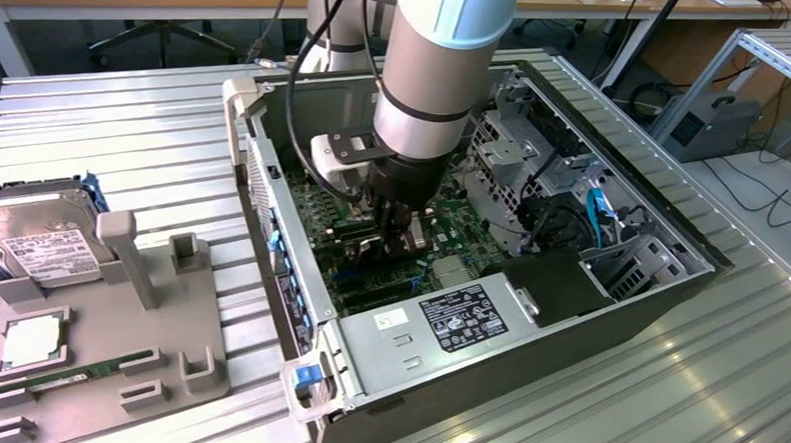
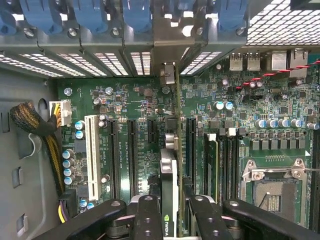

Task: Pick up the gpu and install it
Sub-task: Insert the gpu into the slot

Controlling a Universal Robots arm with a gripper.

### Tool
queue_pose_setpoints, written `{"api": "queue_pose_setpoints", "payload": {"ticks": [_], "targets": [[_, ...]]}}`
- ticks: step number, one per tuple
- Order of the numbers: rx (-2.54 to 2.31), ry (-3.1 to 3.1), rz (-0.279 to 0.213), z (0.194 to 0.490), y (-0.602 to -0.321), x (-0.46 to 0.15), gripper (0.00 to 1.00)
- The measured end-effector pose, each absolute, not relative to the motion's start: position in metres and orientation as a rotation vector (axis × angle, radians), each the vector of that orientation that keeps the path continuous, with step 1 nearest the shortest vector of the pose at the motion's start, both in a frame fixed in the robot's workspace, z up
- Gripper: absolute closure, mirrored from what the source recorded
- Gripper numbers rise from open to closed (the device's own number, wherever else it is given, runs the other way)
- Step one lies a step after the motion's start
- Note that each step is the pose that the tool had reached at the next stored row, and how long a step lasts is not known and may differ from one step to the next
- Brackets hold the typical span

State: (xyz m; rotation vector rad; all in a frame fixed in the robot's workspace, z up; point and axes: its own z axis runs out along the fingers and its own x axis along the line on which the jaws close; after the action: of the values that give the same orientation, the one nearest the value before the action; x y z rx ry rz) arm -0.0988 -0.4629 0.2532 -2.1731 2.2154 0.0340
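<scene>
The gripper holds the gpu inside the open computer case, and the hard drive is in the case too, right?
Not quite. The hard drive lies outside the computer case, on the gray holder, as the exterior view shows. The gripper does hold the gpu inside it.
</scene>
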Motion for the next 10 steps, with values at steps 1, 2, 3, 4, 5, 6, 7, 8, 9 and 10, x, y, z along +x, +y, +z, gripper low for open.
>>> {"api": "queue_pose_setpoints", "payload": {"ticks": [1, 2, 3, 4, 5, 6, 7, 8, 9, 10], "targets": [[-2.173, 2.215, 0.034, 0.2529, -0.4629, -0.0995, 0.73], [-2.173, 2.215, 0.033, 0.2528, -0.4628, -0.1004, 0.73], [-2.173, 2.215, 0.033, 0.2528, -0.4628, -0.1009, 0.73], [-2.173, 2.215, 0.033, 0.2528, -0.4628, -0.1012, 0.73], [-2.173, 2.215, 0.033, 0.2527, -0.4628, -0.1016, 0.73], [-2.173, 2.215, 0.032, 0.2523, -0.4629, -0.1018, 0.73], [-2.173, 2.215, 0.032, 0.252, -0.4629, -0.1019, 0.73], [-2.172, 2.215, 0.032, 0.2519, -0.4628, -0.102, 0.73], [-2.173, 2.215, 0.032, 0.2518, -0.4629, -0.102, 0.73], [-2.172, 2.215, 0.032, 0.2516, -0.4629, -0.102, 0.73]]}}
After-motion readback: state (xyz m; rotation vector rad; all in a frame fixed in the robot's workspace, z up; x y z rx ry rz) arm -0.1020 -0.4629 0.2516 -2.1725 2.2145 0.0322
